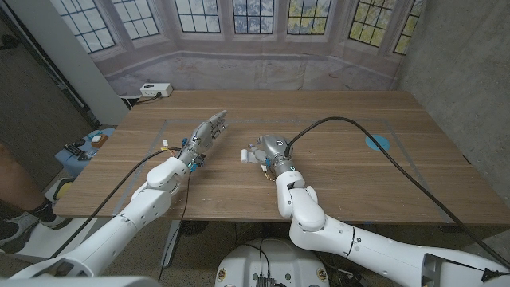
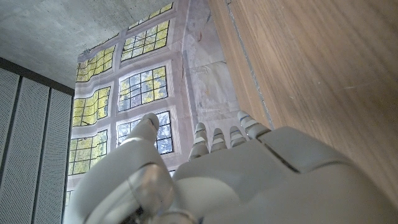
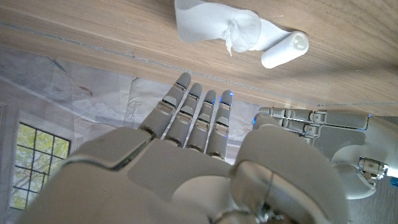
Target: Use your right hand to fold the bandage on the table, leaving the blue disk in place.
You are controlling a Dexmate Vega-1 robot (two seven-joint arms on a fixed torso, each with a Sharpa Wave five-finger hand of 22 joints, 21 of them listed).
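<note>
Grey metal right hand [image 1: 268, 149] near the table's [image 1: 335, 175] middle, fingers straight, close together and holding nothing, with the white bandage [image 1: 252, 155] just beside it, part unrolled and bunched, its rolled end loose. A little farther out, left hand [image 1: 201, 137] standing on edge, fingers straight and together, also holding nothing, near enough to be bumped. Farthest off, blue disk [image 1: 377, 142] well apart on the right; main risks judged from here: roll skidding away under a clumsy push, cloth bunching further instead of folding flat.
</note>
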